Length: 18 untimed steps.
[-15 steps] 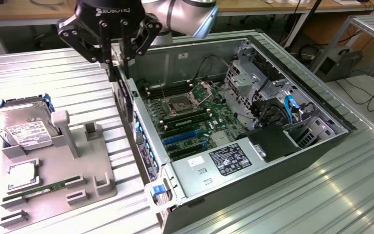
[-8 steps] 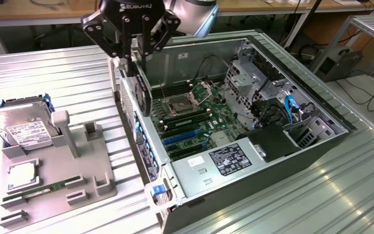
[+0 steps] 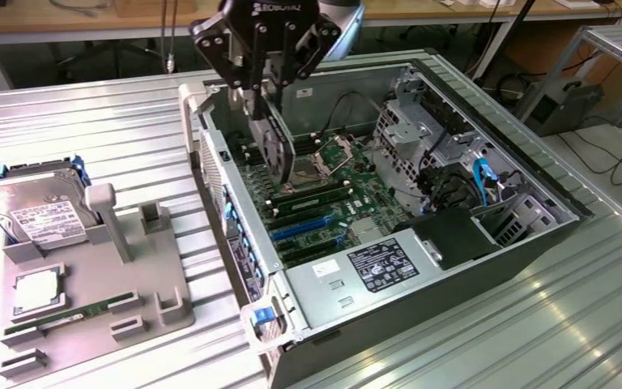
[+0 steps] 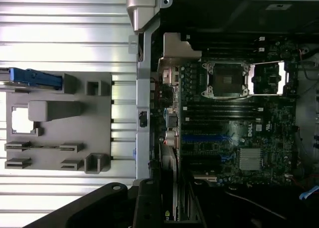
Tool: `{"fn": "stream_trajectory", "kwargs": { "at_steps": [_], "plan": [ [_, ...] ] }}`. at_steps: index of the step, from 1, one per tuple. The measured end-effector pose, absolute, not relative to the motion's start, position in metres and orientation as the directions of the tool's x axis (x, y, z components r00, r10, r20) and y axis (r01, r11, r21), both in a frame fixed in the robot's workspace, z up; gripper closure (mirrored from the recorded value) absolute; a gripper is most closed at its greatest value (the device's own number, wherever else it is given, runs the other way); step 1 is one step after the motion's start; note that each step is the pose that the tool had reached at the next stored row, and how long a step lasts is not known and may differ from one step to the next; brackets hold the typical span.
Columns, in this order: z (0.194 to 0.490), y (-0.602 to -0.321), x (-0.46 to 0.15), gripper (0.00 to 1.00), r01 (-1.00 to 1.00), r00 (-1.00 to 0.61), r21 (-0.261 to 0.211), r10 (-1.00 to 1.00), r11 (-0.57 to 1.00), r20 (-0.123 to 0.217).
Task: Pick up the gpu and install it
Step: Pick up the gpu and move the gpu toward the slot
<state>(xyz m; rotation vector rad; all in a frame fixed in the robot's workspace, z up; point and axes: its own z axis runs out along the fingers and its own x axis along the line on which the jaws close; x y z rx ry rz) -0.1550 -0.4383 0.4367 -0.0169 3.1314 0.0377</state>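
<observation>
Ribbed metal counter (image 3: 95, 121) carried the whole job. An open computer case (image 3: 570, 203) lay on its side with the motherboard (image 3: 343, 203) facing up, judged so that parts could be lowered straight in. A grey holder (image 3: 165, 284) sat just beside the case on the exterior view's left, with the hard drive (image 3: 36, 211) and memory stick (image 3: 68, 318) parked in its pockets. The tool (image 3: 265, 91) hung over the case opening, pinching the gpu (image 3: 279, 150) by its upper edge. The card hung upright, edge down, judged so its connector could meet a slot. Its lower edge was close above the board; contact could not be confirmed.
</observation>
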Motion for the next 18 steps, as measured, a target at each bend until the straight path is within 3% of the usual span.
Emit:
{"fn": "stream_trajectory", "kwargs": {
  "at_steps": [18],
  "plan": [
    [0.416,-0.438,-0.059,0.74,-0.011,-1.000,0.026,-0.011,1.000,0.012]
  ]
}}
